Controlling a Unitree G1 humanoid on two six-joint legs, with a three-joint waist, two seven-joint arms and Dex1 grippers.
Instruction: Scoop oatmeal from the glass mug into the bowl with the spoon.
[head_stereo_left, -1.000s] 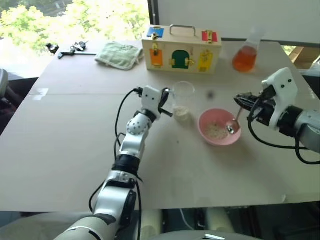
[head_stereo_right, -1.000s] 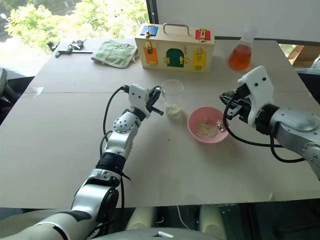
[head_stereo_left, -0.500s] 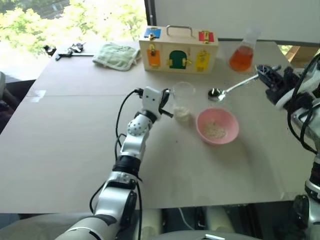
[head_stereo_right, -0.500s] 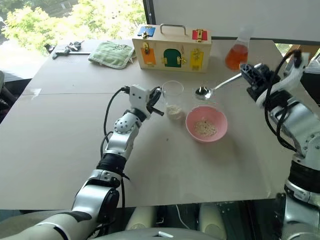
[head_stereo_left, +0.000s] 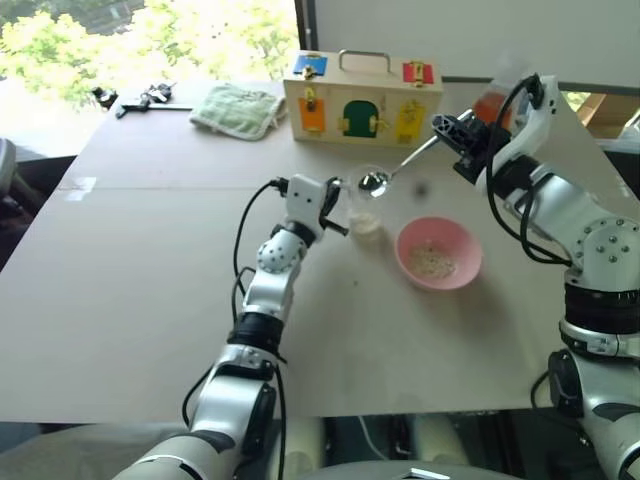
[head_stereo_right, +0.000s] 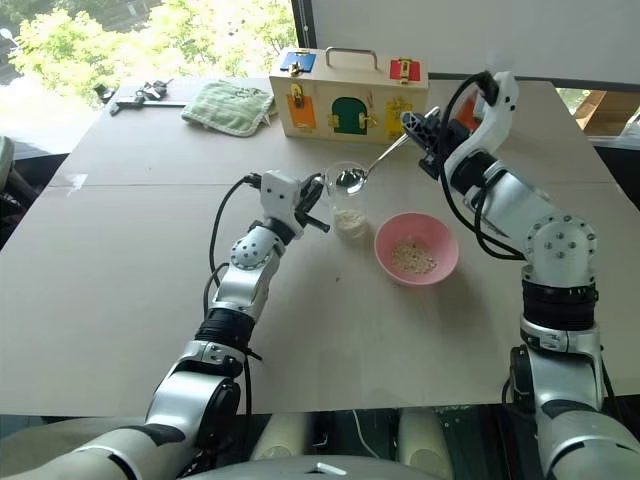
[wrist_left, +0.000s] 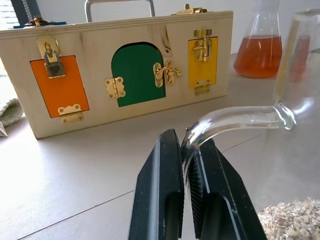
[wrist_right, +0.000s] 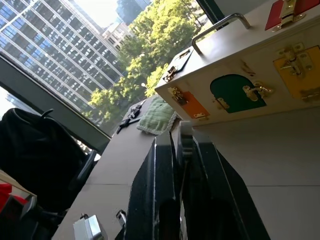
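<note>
On the left of the table (head_stereo_left: 120, 300), a green cloth (head_stereo_left: 238, 108) and some dark tools (head_stereo_left: 140, 98) lie near the far edge, well apart from the work. The left gripper (wrist_left: 186, 165) is clamped on the curved handle of the glass mug (head_stereo_left: 366, 200), holding it upright where it stood a second ago; the left arm has not shifted. A small heap of oatmeal (wrist_left: 290, 220) lies at the bottom of the mug. Behind it stands the wooden latch box (head_stereo_left: 362, 98) with its orange, green and yellow doors. What has changed is on the right. A second ago the spoon (head_stereo_left: 392, 172) had its tip down in the pink bowl (head_stereo_left: 438, 252); half a second ago it was lifted beside the mug; now its shiny scoop hangs over the mug's rim, the handle slanting up and back to the right gripper (head_stereo_left: 452, 130), whose fingers are pressed together on the handle's end. The right arm has swung up and inward, in front of the flask of orange liquid (wrist_left: 259, 45). The bowl, just to the right of the mug, already holds a scatter of flakes, and the spoon has moved from there to the mug. The next move likely calls for tipping the scoop down into the narrow glass without knocking the rim.
</note>
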